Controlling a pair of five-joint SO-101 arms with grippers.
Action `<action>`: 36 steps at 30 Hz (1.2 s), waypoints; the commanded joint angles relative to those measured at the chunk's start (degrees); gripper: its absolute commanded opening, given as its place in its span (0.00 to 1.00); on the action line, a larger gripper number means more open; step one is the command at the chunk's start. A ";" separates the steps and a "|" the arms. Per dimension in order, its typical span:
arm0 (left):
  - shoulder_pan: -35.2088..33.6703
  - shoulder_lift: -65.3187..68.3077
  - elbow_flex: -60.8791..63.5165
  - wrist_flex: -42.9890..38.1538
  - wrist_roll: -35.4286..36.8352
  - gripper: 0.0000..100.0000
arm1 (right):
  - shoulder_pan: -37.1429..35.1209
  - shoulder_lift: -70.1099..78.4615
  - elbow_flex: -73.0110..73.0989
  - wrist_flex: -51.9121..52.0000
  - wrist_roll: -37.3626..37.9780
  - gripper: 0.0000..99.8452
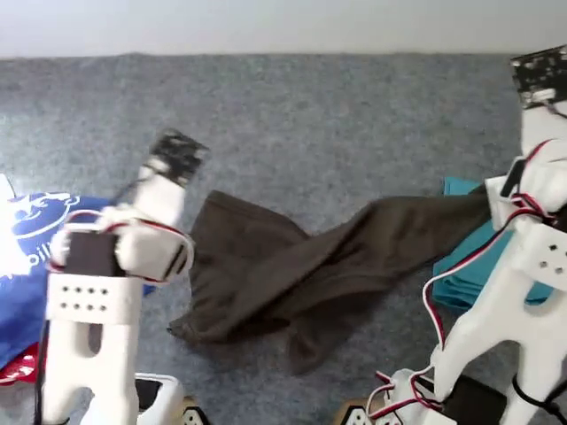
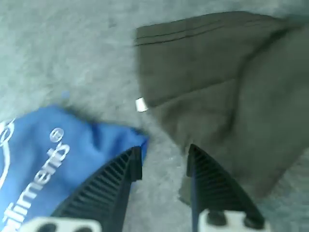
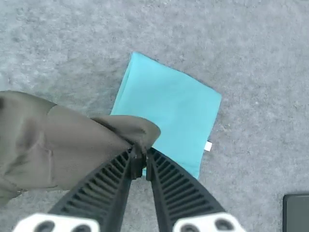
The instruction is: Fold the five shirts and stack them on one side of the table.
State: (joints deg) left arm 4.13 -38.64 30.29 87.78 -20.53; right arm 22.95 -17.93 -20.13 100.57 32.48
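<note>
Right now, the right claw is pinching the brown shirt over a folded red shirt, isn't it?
Not quite. The right gripper does pinch the brown shirt, but the folded shirt under it is turquoise, not red. The right wrist view shows it.

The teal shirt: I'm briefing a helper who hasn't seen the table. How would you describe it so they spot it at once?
On the grey table, go to the side where the right gripper pinches the brown shirt. The teal shirt lies flat just beneath it. It alone is a neat folded rectangle; the brown shirt is rumpled and the blue shirt is printed.
</note>
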 commanded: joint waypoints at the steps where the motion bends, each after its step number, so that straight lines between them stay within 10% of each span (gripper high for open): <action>1: 5.36 0.00 -0.48 -0.79 0.18 0.16 | 0.57 -2.95 -2.20 2.33 0.62 0.01; 6: -3.60 -0.44 -9.27 1.05 5.19 0.16 | -7.69 -9.10 -4.75 2.24 0.79 0.01; 22: -34.81 -0.53 -24.75 10.11 5.54 0.16 | -68.44 8.57 -7.74 -6.46 -6.15 0.01; 29: -37.71 -0.44 -24.40 10.20 5.54 0.16 | -75.82 17.19 -7.91 -2.59 -12.40 0.24; 36: -30.68 0.09 -18.68 7.65 5.54 0.16 | -69.41 14.90 -10.46 2.51 -15.47 0.26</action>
State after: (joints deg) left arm -30.42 -38.73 9.27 97.10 -15.52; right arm -50.81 -0.26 -28.48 100.57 17.80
